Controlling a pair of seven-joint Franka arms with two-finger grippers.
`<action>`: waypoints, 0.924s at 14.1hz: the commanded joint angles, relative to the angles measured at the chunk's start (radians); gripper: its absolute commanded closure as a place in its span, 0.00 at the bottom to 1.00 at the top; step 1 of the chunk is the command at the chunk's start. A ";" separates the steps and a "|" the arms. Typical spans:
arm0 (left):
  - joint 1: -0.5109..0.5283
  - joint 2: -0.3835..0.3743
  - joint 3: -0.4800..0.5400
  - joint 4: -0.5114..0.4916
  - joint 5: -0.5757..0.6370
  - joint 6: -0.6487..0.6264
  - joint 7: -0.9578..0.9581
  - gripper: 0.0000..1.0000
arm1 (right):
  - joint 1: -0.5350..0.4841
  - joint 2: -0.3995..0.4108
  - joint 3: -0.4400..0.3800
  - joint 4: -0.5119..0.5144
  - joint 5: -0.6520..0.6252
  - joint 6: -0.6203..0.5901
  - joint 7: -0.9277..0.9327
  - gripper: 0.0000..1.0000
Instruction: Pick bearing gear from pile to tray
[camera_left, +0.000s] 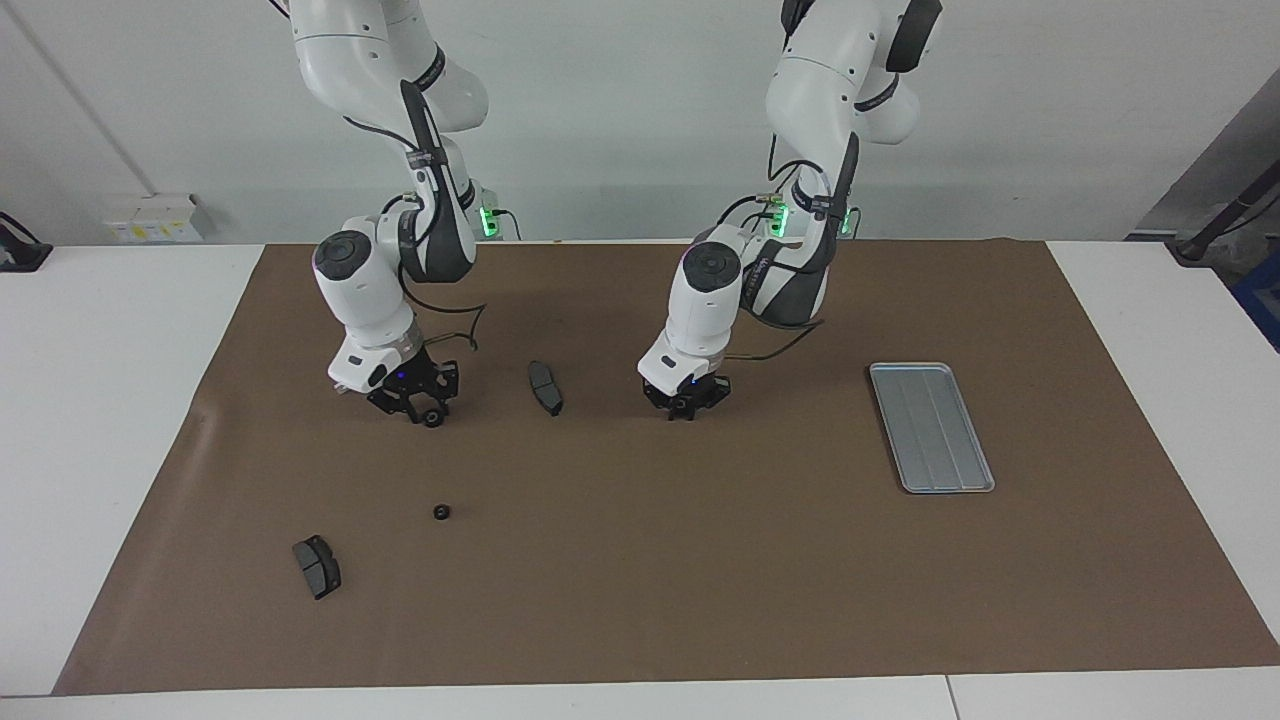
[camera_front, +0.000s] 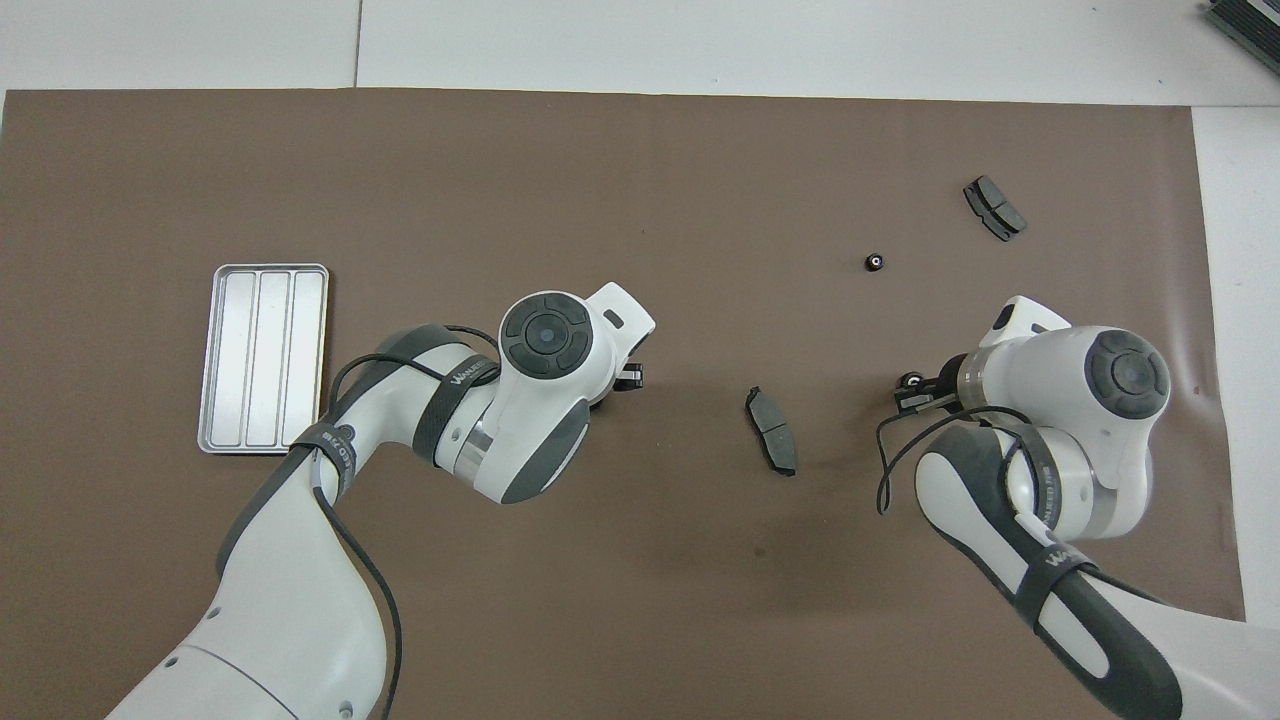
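The scene is covered from two high, distant cameras. In the facing view, the table (camera_left: 110, 400) is seen from across its length, with both arm bases at the top. In the overhead view, it is looked down on steeply from the robots' end, the arms entering from the bottom. The brown mat (camera_left: 700, 560) and the tray (camera_front: 222, 440) are shared by both views, turned half round.

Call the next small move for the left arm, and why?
Probably a short straight lift of the left gripper. It sits shut, down at the brown mat, though what it grips is hidden, and the tray toward that arm's end holds nothing yet. The right gripper is down at a bearing gear.
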 joint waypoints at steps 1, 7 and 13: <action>0.011 -0.019 0.015 0.031 0.020 -0.074 -0.007 1.00 | -0.006 -0.012 0.007 -0.020 0.030 0.026 -0.008 1.00; 0.283 -0.075 0.009 0.109 0.009 -0.210 0.250 1.00 | 0.004 -0.040 0.010 0.147 0.030 -0.171 0.142 1.00; 0.564 -0.112 0.016 0.004 0.007 -0.188 0.706 1.00 | 0.039 0.014 0.082 0.419 0.027 -0.360 0.423 1.00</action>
